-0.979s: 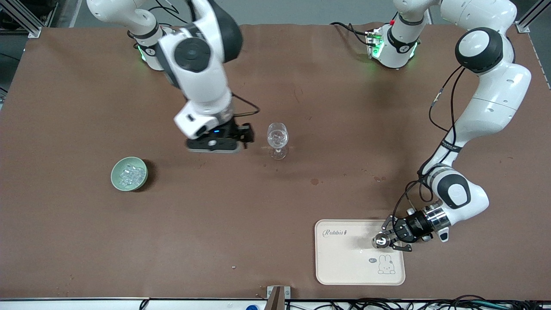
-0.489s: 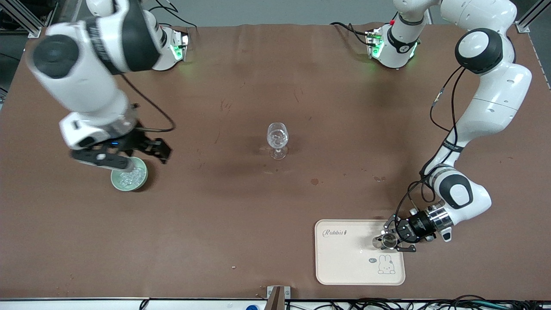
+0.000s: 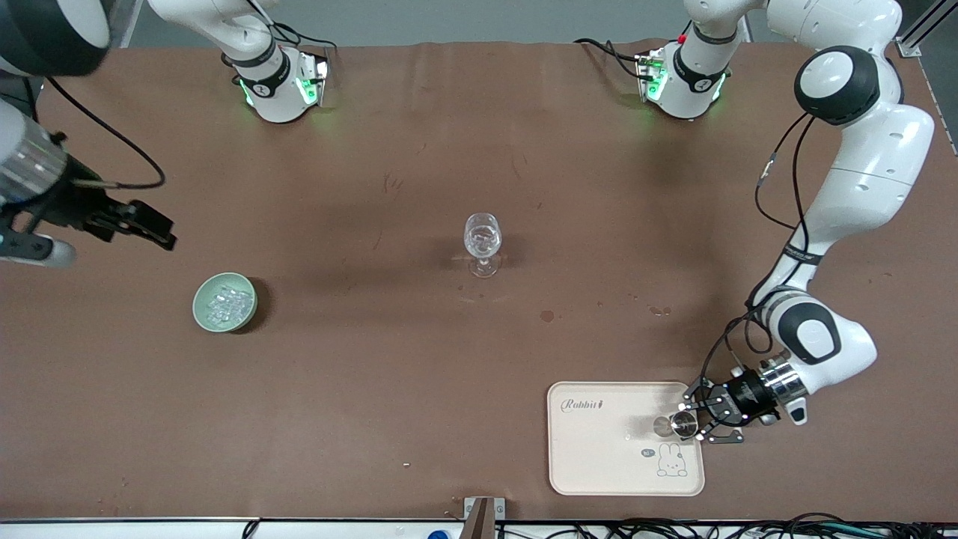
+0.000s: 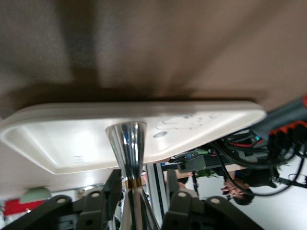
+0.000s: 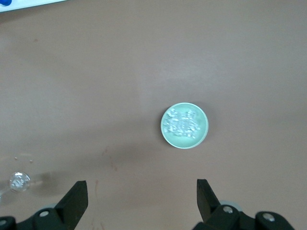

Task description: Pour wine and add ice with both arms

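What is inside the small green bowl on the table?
The green bowl holds a heap of clear ice cubes, bunched around its middle, with a bare green rim around them. The bowl's bottom under the cubes is covered, so any liquid there cannot be seen.

Brown bench (image 3: pixel 419 389) under me: wine glass (image 3: pixel 482 243) at centre, green bowl (image 3: pixel 224 302) of ice at 9 o'clock, cream tray (image 3: pixel 599 457) at 5 o'clock.

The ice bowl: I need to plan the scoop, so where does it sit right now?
In the front view the green bowl of ice stands toward the right arm's end of the table, nearer the camera than the wine glass, with the open right gripper above the table beside it.
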Controlling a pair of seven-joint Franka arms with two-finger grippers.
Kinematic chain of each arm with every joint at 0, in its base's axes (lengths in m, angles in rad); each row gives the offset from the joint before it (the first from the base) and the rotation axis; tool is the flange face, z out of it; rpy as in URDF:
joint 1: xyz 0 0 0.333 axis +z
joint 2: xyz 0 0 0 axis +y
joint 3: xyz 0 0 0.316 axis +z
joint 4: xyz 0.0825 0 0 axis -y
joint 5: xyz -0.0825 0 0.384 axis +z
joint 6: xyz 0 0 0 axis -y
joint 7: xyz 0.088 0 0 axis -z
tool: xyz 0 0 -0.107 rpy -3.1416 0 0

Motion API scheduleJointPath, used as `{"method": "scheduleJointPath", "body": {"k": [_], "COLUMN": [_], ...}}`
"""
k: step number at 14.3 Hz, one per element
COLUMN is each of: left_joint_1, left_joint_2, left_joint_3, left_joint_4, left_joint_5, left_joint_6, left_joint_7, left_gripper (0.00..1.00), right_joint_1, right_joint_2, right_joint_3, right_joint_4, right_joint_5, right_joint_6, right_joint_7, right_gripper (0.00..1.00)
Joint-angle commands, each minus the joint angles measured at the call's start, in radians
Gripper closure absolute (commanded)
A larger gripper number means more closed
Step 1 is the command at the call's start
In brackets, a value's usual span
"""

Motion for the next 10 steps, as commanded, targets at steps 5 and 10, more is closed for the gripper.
{"method": "scheduleJointPath", "body": {"k": [5,10], "left_joint_1": [0.075,0.078], "left_joint_2": [-0.161,-0.368], "left_joint_3": [0.014,0.008], "left_joint_4": [-0.064,-0.059], "left_joint_5": [0.261,0.567], "left_joint_6": [-0.165,-0.384], "left_joint_7": [-0.131,-0.228], "left_gripper": [0.0,0.0], "right_joint_1": [-0.141,-0.181], "right_joint_2": [-0.155,-0.162], "right_joint_3": [0.09,0.082], "right_joint_4": [-0.094,-0.09], "right_joint_5": [-0.025,-0.025], "right_joint_6": [-0.069,-0.106], "right_joint_7": [-0.133,-0.15], "right_gripper": [0.0,0.0]}}
